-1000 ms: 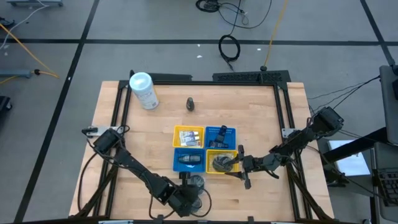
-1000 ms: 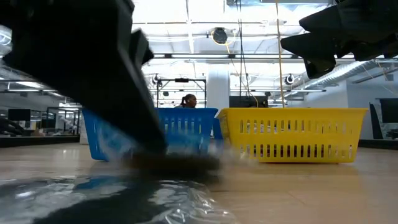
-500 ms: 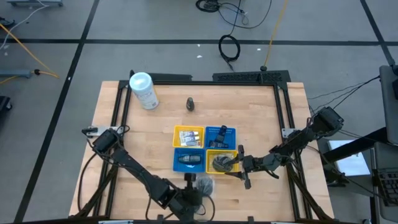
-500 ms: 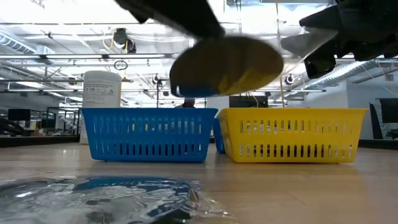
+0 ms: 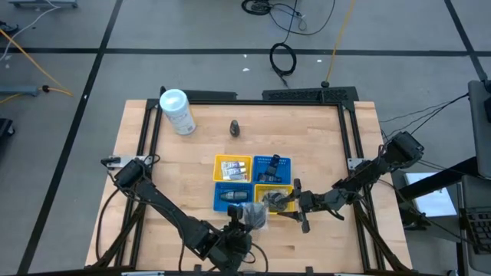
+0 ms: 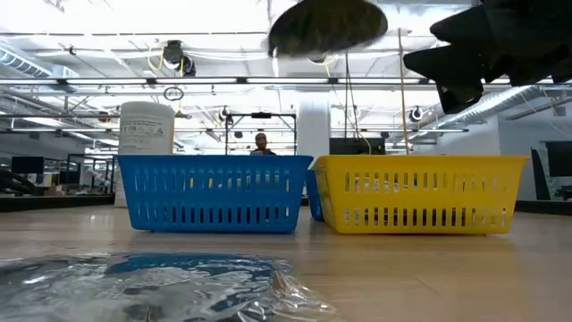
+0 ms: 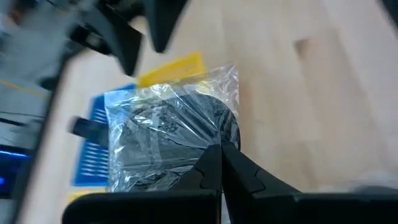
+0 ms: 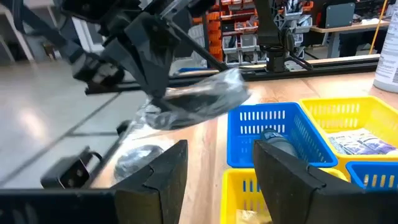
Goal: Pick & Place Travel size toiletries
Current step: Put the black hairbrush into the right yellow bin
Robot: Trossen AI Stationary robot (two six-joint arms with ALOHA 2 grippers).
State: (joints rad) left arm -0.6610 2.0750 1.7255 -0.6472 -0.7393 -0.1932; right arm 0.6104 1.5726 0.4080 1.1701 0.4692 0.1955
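Disc in clear wrap [image 5: 252, 215] hangs pinched in the left pincer [image 5: 244, 222], lifted clear of the worktop [image 5: 184, 165] at its near edge. The left wrist view shows the two dark fingers [image 7: 219, 167] closed together on the edge of the crinkled wrap, with the dark round disc [image 7: 180, 134] dangling beyond the tips. In the low view the disc [image 6: 327, 27] rides high, well above the basket rims.

What the coming move turns on is which way the baskets lie from this load. From above, the wrapped disc sits just at the near rims of the front pair, about over the seam between the blue basket [image 5: 232, 197] and the yellow basket [image 5: 273, 198]. The yellow one already seems to hold a similar wrapped dark item, so my guess is that the disc belongs there, a short carry away from the near edge and towards the right arm's side. The wrap hangs loosely, so it may swing.

The right pincer [image 5: 290, 201] hovers at that same yellow basket, its fingers [image 8: 163, 168] held partly apart with nothing between them. It stands close to the likely drop spot and could crowd the left arm's path.

A further wrapped disc [image 6: 152, 286] lies on the worktop close to the low camera. A dark cone-shaped mini bottle [image 5: 235, 127] stands alone farther back.
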